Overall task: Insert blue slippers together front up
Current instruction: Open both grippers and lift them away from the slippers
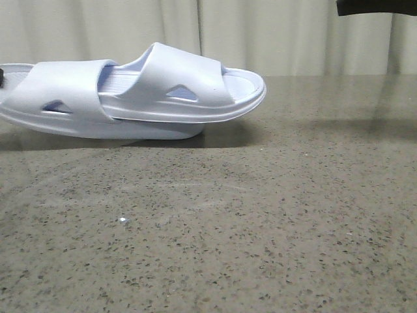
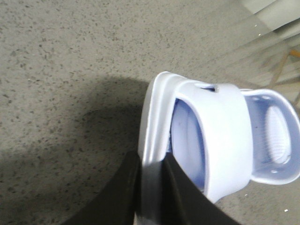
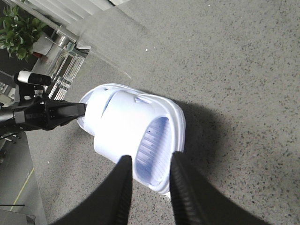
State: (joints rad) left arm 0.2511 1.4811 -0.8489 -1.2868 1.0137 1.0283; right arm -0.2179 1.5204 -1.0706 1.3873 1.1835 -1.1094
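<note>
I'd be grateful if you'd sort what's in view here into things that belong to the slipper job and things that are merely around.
Job:
- front slipper, tucked under the other's strap
- rear slipper
- left claw, shut on a slipper's rim
- right claw, raised clear of the slippers

Just around:
- table
- curtain
- plant
</note>
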